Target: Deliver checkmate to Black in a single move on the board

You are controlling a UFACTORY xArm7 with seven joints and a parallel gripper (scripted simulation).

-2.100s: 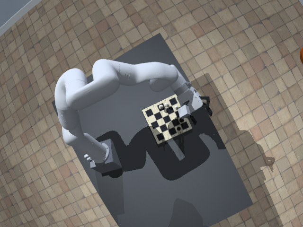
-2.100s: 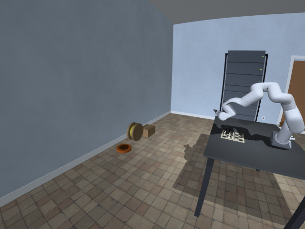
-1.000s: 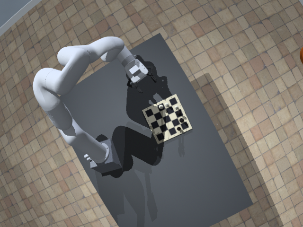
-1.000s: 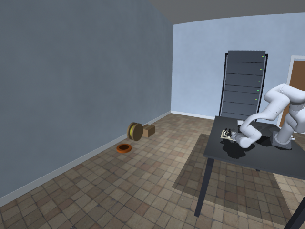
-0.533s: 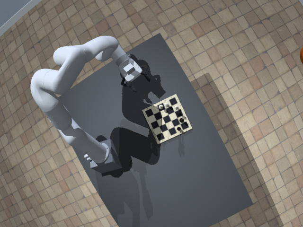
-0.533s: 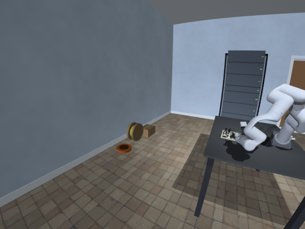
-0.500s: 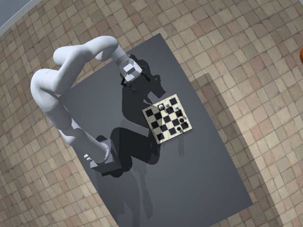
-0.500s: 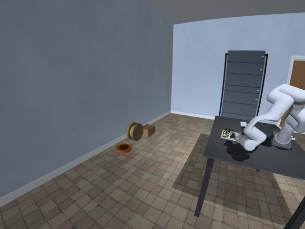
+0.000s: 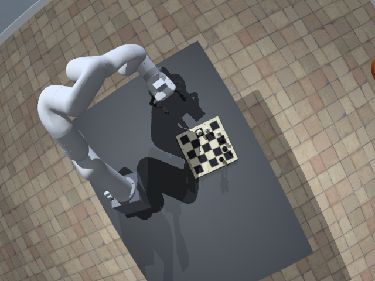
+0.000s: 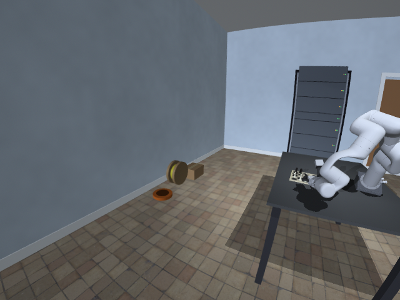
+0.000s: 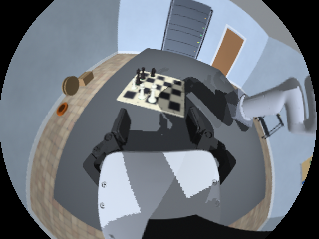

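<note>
A small chessboard (image 9: 207, 146) lies on the dark table (image 9: 187, 169). Two white pieces (image 9: 199, 132) (image 9: 207, 130) stand near its upper edge. Several black pieces (image 9: 224, 148) stand along its right side. The board also shows in the wrist view (image 11: 155, 95) with a white piece (image 11: 152, 98) near its middle, and in the exterior view (image 10: 300, 176). My gripper (image 9: 168, 101) is open and empty. It hangs over the bare table up and left of the board, clear of all pieces. Its two fingers frame the board's near edge in the wrist view.
The arm's base (image 9: 130, 201) sits on the table's left side. A dark cabinet (image 10: 319, 111) stands behind the table. A cable spool (image 10: 177, 172), a box (image 10: 195, 170) and an orange ring (image 10: 162, 194) lie on the floor by the wall.
</note>
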